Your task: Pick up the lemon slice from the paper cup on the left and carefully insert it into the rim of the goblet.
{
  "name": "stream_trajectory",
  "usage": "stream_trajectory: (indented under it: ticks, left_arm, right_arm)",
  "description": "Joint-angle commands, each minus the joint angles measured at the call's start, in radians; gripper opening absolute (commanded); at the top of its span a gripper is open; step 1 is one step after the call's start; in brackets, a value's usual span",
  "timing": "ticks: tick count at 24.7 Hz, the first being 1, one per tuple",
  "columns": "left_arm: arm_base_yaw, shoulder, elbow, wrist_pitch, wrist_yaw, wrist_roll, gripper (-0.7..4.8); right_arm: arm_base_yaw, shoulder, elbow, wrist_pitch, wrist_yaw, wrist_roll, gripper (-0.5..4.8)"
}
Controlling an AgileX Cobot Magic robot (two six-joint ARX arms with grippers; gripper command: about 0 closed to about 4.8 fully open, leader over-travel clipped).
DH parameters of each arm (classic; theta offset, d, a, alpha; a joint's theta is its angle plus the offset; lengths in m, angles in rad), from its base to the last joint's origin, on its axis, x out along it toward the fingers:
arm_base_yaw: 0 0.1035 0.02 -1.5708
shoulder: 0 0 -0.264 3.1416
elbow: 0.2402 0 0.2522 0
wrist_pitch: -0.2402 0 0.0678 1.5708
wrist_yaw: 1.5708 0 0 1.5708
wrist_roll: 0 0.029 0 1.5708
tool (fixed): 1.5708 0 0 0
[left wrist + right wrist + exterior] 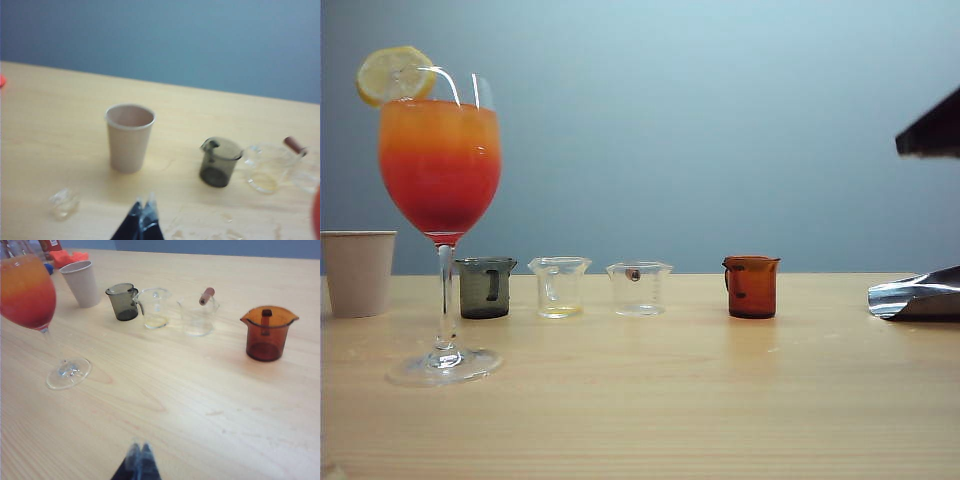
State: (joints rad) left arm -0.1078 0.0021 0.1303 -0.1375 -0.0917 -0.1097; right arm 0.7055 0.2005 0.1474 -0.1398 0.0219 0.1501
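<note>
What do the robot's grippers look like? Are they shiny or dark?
Mostly dark. The left gripper shows two thin, pointed black fingers with a glossy, see-through covering near the tips. The right gripper looks alike: dark, slim, tapered fingers, blurry in its wrist view. No cables or markings show. The exterior view shows just a dark gripper tip at the right edge.

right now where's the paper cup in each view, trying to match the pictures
Exterior view: paper cup at the far left edge, behind the goblet.
Left wrist view: left of centre, the grey beaker off to its side.
Right wrist view: upper left, between goblet bowl and grey beaker.
Shared landmark: the grey beaker, next to the cup in all three.
</note>
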Motion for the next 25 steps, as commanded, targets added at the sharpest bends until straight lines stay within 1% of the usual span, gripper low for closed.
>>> stream_trajectory:
  ticks: [1, 3, 9, 10, 13, 16, 20, 25]
  left_arm:
    - [-0.001, 0.0, -0.032, 0.043, -0.055, -0.003, -0.05]
    - [-0.001, 0.0, -0.051, 0.047, -0.073, -0.003, -0.05]
    - [-0.001, 0.0, -0.122, 0.076, -0.069, -0.003, -0.05]
    - [-0.001, 0.0, -0.121, 0.063, -0.055, -0.003, -0.05]
    - [-0.001, 0.0, -0.121, 0.063, -0.009, -0.003, -0.05]
    - [-0.001, 0.0, -0.121, 0.032, 0.027, -0.003, -0.04]
    - [-0.001, 0.0, -0.121, -0.023, 0.025, -0.003, 0.0]
    - [-0.001, 0.0, -0.121, -0.024, 0.025, -0.003, 0.0]
  right_arm:
    - [-0.001, -0.032, -0.029, 0.017, -0.025, 0.013, -0.05]
    - [0.0, -0.06, -0.048, 0.016, -0.025, 0.024, -0.05]
    - [0.0, -0.169, -0.131, 0.009, -0.029, 0.084, -0.05]
    - [0.0, -0.196, -0.146, 0.006, -0.034, 0.087, -0.05]
    - [-0.001, -0.199, -0.146, -0.023, -0.053, 0.085, -0.05]
    - [0.0, -0.199, -0.146, -0.039, -0.053, 0.088, -0.04]
    - [-0.001, -0.199, -0.146, -0.039, -0.021, 0.081, 0.04]
    - [-0.001, -0.199, -0.146, -0.039, -0.021, 0.081, 0.04]
